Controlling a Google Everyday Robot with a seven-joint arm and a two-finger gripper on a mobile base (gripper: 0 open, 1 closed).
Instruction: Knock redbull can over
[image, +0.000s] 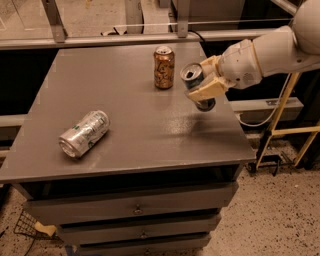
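The redbull can (192, 75) is slim, blue and silver, and sits between the fingers of my gripper (200, 80). The can is tilted with its open top leaning toward the left. Its base (206, 104) is just above the grey table (125, 135), near the right edge. The gripper comes in from the right and is shut on the can's middle. One tan finger (204, 92) lies across the can's front. The white arm (265, 55) extends off to the upper right.
An orange-gold can (164, 67) stands upright at the back of the table, just left of the held can. A silver-and-green can (84, 133) lies on its side at the front left. Drawers sit under the tabletop. A yellow stand (280, 125) is on the floor at the right.
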